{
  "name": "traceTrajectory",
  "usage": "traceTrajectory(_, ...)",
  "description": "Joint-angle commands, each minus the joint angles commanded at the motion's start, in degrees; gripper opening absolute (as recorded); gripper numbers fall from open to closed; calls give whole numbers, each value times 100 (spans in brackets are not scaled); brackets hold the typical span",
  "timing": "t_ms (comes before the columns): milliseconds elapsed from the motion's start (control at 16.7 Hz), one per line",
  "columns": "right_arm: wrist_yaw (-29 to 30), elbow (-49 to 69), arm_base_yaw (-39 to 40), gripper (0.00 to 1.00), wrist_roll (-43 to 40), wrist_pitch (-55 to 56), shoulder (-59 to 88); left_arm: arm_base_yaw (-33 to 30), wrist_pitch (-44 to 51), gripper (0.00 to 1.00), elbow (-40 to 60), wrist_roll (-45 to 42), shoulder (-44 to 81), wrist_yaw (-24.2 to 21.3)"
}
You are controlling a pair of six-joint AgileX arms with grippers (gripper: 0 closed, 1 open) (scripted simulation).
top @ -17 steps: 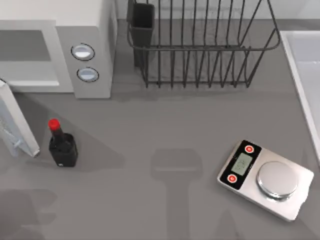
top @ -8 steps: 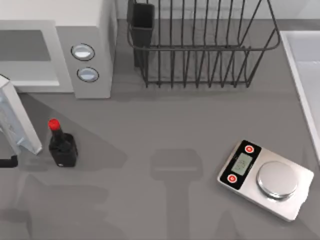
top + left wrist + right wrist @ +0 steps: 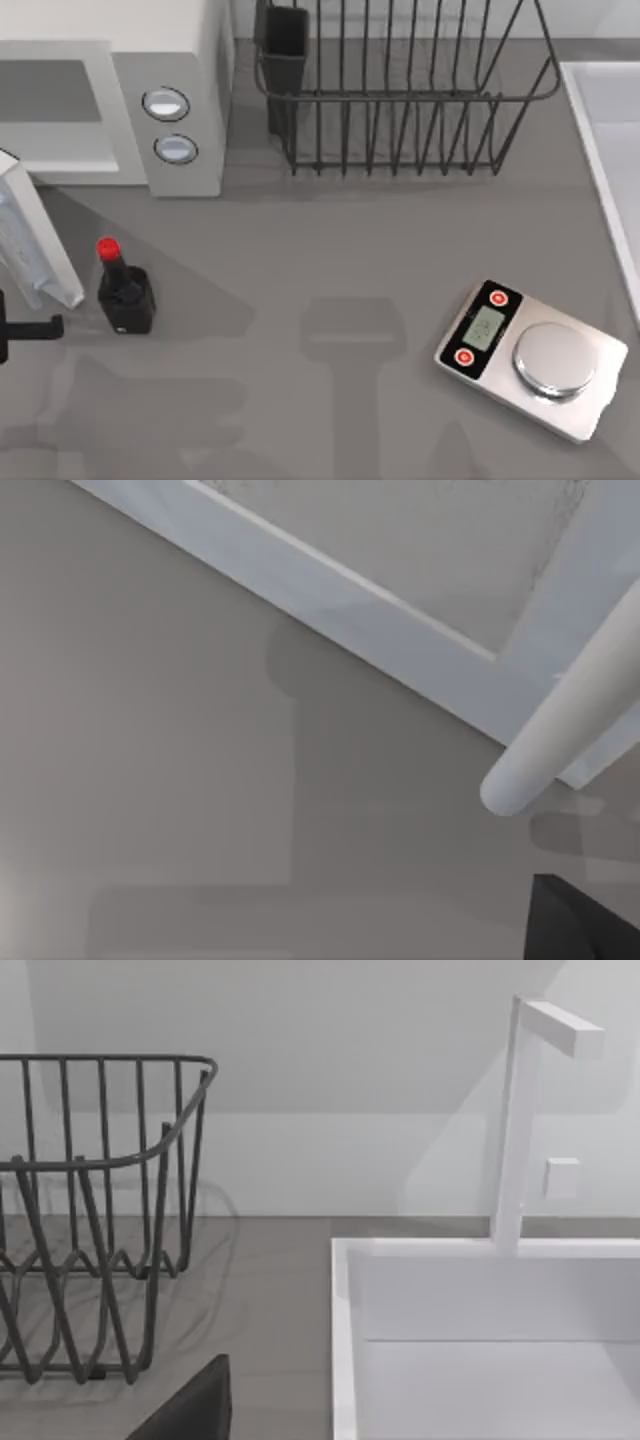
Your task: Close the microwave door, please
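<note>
Our left gripper point(image 3: 30, 328) is coming in at the top view's left edge, low down, just beside the free end of the microwave door point(image 3: 35, 245); we cannot tell whether it is released or clenched, since we see only a dark bar and stub of it. From the left wrist the door's white frame point(image 3: 400, 650) and its pale bar handle point(image 3: 565, 715) loom close, with the handle's rounded end nearest. The door stands swung wide open, angled away from the microwave point(image 3: 110, 100), whose cavity gapes at the top left beside the two silver knobs point(image 3: 170, 125). A small dark bottle with a red cap point(image 3: 123, 290) stands just beside the door's free edge, between it and the open table. Our worry, as a judgement: a push that sweeps toward the right could clip the bottle and topple it, or the gripper could slide off the slim handle and leave the door ajar. The kitchen scale point(image 3: 530, 360) lies well apart at the right, its display too small to read; no brand or writing is legible anywhere. Our right arm is parked near the dish rack point(image 3: 100, 1230) and sink point(image 3: 480, 1340).
</note>
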State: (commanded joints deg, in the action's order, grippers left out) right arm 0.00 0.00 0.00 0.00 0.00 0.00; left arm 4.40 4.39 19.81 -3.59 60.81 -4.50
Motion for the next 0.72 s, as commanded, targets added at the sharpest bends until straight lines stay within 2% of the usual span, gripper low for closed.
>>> traceTrajectory(180,0,0,0,100,0,0,0,-9,119,0,214,-77,178,-70)
traceTrajectory(360,0,0,0,100,0,0,0,-4,139,0,923,-179,855,-135)
traceTrajectory(720,0,0,0,100,0,0,0,-76,-921,0,1724,22,2677,91)
